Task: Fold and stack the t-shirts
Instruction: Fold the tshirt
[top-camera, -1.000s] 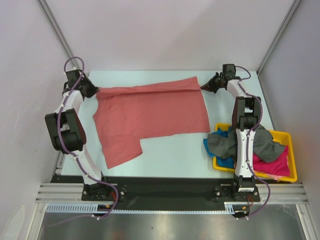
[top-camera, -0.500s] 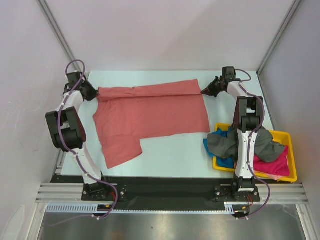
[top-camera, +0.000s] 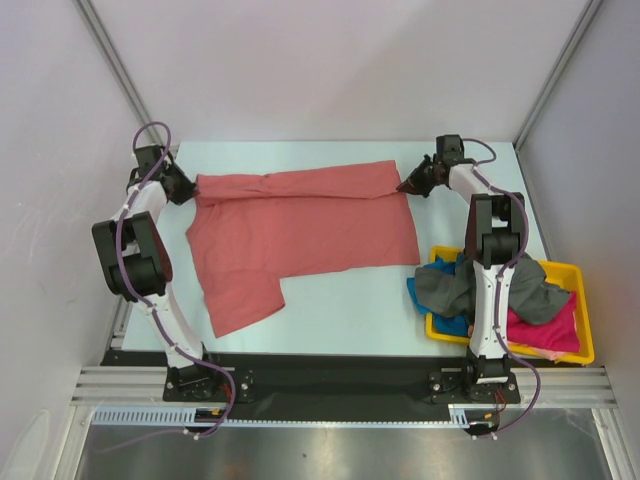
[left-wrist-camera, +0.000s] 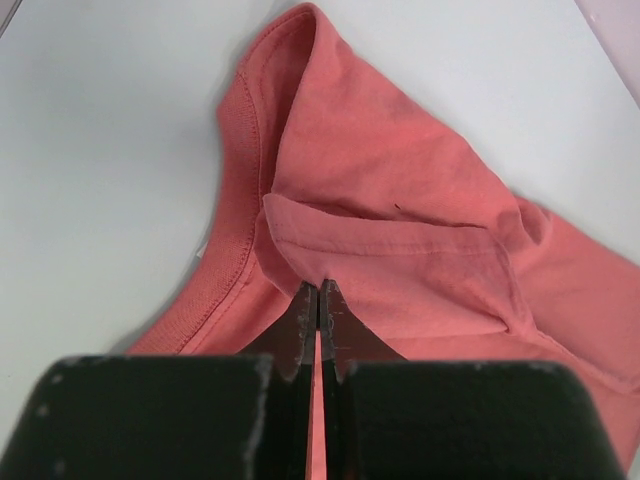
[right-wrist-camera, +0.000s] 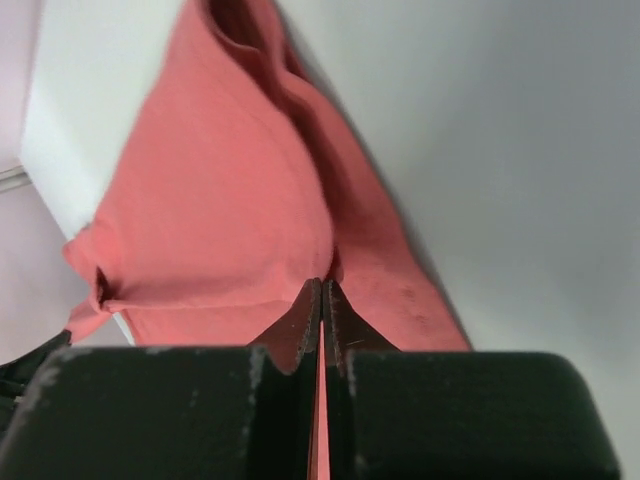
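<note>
Lab enclosure: white panels (top-camera: 350, 60), aluminium rail (top-camera: 340, 385)

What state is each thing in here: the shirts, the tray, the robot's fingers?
salmon-red cloth t-shirt: spread on the table, far edge doubled over, not yet folded up.
left fingers: shut, pinching that shirt's far left end.
right fingers: shut, pinching its far right corner.
yellow plastic tray: holds a heap of shirts.
dark grey cloth t-shirt: crumpled, draped over the tray's left rim.
bright blue cloth t-shirt: crumpled, mostly buried.
magenta-pink cloth t-shirt: crumpled in the tray.
</note>
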